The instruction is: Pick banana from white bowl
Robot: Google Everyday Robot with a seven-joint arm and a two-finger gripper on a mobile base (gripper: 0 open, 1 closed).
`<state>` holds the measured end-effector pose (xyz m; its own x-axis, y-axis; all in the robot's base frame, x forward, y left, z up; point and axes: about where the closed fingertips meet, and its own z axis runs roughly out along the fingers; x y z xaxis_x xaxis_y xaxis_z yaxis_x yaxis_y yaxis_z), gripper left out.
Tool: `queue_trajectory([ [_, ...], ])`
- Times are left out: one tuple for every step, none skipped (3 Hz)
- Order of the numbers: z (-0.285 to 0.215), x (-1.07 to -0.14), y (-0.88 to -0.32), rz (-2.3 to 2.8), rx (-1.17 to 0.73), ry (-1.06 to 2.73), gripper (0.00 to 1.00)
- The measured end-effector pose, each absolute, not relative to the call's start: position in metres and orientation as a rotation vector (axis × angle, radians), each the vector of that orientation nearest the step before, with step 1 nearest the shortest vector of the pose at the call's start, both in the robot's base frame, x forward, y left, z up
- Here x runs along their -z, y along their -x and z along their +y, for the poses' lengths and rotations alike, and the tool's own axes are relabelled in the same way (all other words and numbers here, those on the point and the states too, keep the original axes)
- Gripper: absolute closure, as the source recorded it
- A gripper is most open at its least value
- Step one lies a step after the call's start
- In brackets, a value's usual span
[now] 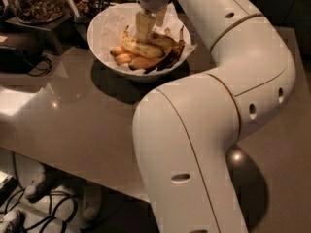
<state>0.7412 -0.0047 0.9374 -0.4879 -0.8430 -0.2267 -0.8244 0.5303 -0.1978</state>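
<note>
The white bowl (104, 30), lined with crumpled white paper, stands at the far middle of the grey table. In it lies the speckled yellow banana (137, 48), on top of short orange-yellow bananas (125, 58) and a blackened one (171, 57). My gripper (150, 32) reaches straight down into the bowl from above. It is open, its two pale fingers (142, 27) apart. The left fingertip rests on or just over the speckled banana; the right finger is behind it. My big white arm fills the right and front of the view.
A clear container of brown nuts (36, 1) stands on a dark stand at the back left. A dark device (17, 52) with a cable lies left of the bowl. The table's front edge (63, 161) runs across the lower left, with shoes and cables on the floor below.
</note>
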Motion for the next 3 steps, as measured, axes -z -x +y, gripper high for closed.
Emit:
queue_trajectory([
  [-0.005,-0.9394,-0.7412,2.479,0.09,1.39,0.44],
  [-0.0099,-0.932,-0.7428,2.497,0.11,1.386,0.45],
  [-0.0111,-0.9314,-0.7432,2.504,0.111,1.386,0.45],
])
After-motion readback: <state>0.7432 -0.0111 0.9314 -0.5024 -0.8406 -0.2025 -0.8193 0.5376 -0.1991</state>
